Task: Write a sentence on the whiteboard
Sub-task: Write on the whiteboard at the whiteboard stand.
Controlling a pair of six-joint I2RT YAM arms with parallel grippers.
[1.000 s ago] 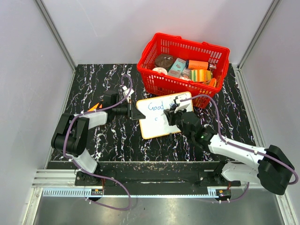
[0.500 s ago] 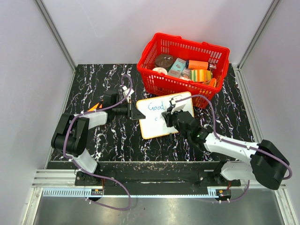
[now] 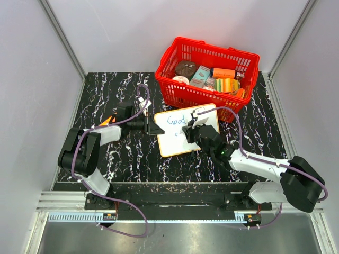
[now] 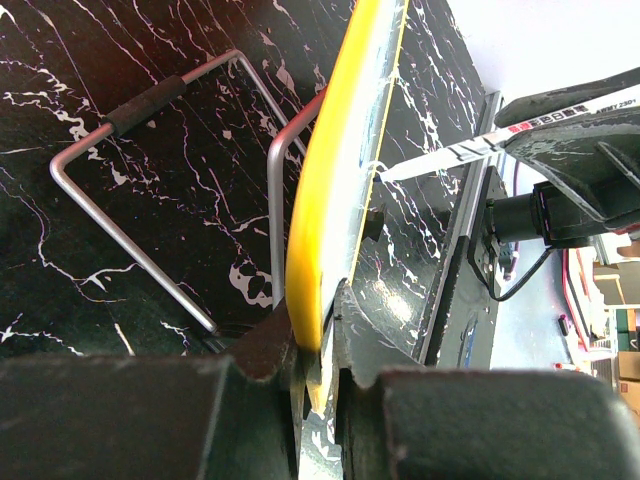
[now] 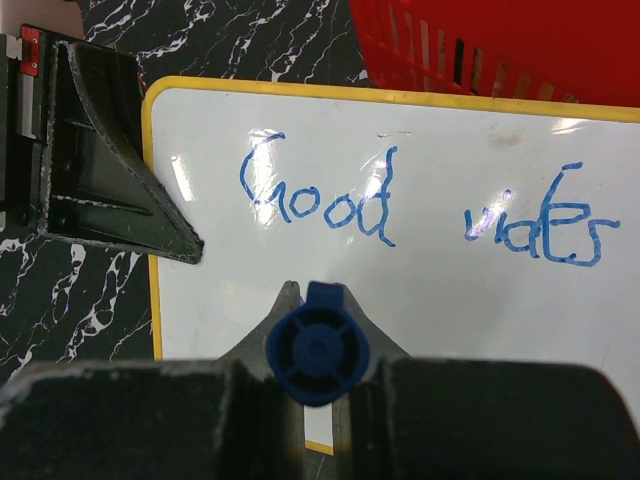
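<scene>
Black marbled bench (image 3: 119, 156) carries a red basket (image 3: 175, 94) at the back and, just in front of it, the whiteboard (image 3: 172, 142), with a wire stand (image 4: 120, 235) under it. The board looks thin, stiff and light, with a glossy face, so it would probably skate or tip under pen pressure. Its yellow rim is the sensible hold. The left hand (image 4: 315, 362) is clamped on that rim. The right hand (image 5: 318, 378) is closed around a blue marker (image 5: 318, 348), below the sentence (image 5: 320, 195) beginning "Good".
</scene>
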